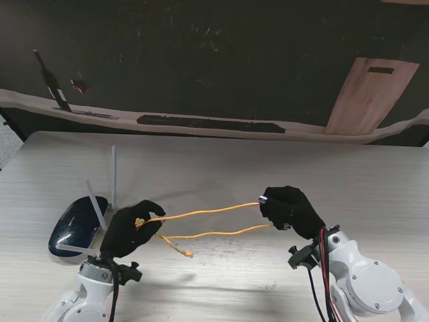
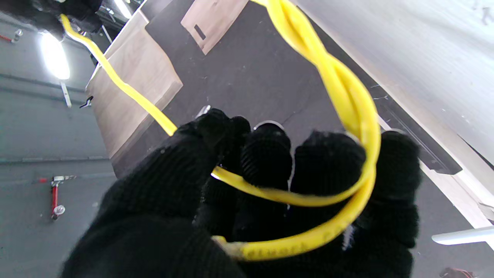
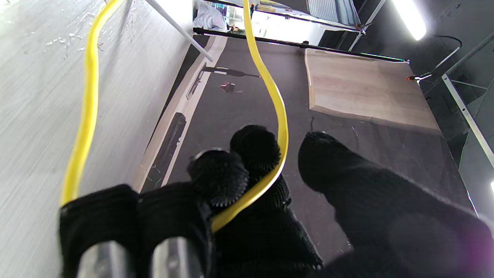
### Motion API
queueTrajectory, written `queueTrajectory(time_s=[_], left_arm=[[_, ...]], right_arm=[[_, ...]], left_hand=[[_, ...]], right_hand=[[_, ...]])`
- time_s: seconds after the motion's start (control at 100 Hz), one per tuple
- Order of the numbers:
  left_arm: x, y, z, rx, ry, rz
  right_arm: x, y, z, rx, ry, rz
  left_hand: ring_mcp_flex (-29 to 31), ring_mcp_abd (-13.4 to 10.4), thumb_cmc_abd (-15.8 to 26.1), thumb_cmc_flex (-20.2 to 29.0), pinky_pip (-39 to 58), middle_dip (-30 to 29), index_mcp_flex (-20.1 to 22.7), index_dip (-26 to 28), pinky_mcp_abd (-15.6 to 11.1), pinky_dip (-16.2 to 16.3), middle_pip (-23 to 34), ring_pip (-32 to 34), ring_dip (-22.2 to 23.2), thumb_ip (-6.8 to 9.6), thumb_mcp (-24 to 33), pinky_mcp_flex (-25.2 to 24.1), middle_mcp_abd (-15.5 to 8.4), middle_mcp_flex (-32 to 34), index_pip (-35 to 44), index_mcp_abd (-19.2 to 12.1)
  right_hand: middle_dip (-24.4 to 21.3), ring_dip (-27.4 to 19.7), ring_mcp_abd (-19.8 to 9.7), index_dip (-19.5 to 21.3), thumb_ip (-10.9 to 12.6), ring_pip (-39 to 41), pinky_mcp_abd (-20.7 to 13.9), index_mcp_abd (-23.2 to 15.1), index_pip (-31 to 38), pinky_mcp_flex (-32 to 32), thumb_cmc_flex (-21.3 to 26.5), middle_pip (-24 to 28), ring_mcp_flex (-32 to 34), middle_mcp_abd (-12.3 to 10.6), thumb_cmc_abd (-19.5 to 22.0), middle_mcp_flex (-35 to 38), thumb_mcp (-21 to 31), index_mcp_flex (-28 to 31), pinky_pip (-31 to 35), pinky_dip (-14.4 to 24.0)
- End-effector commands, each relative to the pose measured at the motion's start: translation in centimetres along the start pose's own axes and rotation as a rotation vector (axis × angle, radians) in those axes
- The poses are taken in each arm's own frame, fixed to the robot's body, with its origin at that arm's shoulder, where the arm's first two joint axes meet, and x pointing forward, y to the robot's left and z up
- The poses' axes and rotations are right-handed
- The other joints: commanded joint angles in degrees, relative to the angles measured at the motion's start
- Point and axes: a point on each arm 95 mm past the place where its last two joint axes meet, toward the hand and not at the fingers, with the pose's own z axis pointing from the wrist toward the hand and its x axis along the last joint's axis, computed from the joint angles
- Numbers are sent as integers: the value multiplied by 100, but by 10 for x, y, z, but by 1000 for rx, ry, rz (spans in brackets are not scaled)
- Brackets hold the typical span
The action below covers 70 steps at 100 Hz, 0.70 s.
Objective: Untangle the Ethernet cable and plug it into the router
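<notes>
Both gloved hands, low in the stand's frame, grip the yellow cable (image 1: pixel 208 223): left hand (image 1: pixel 131 228) lower left beside the router (image 1: pixel 75 227), right hand (image 1: pixel 290 209) lower right, two strands stretched between. Left wrist view: fingers (image 2: pixel 328 162) curl around a twisted loop. Right wrist view: fingers (image 3: pixel 254 154) clamp both strands.

We count one yellow cable (image 1: pixel 208 213), strung in two strands between our two gloved hands, left (image 1: pixel 129 228) and right (image 1: pixel 289 208). One dark router (image 1: pixel 75 225) lies on the one table (image 1: pixel 221 168), carrying three white antennas (image 1: pixel 113 178). Beyond the table we see two wooden boards (image 1: pixel 372 94).
</notes>
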Motion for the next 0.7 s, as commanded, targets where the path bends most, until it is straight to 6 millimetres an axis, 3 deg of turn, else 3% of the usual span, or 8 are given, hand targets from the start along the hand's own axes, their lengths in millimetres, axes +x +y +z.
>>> queueTrajectory(time_s=[0.0,0.33,0.69], left_arm=[[-8,0,-5,-9,-36,50],[-15,-11,-11,19,-41,165],[-17,-12,-12,61,-54,197]], right_arm=[[4,1,-1,-7,16,-2],[6,17,-2,-100,69,-127],[9,31,-9,-169,104,-170]], left_hand=[[31,1216,76,-29,-171,-115,-123,107,-20,179,-77,0,-47,-53,278,-225,-52,-141,153,-121],[-374,1068,-353,-265,-614,-395,-107,195,-373,321,-552,-657,-293,-54,834,-699,-140,-261,501,-357],[-458,993,-445,-324,-725,-578,-140,231,-472,331,-697,-870,-439,-80,1005,-825,-194,-262,669,-302]], right_hand=[[-1,66,-35,205,137,295,-407,-324,379,191,-90,591,-86,808,21,813,-30,221,1427,278],[0,103,-110,218,143,321,-483,-348,332,205,-113,604,-83,781,-62,882,13,289,1427,320],[-7,139,-109,217,131,324,-509,-340,295,207,-109,596,-83,797,-123,911,49,319,1427,364]])
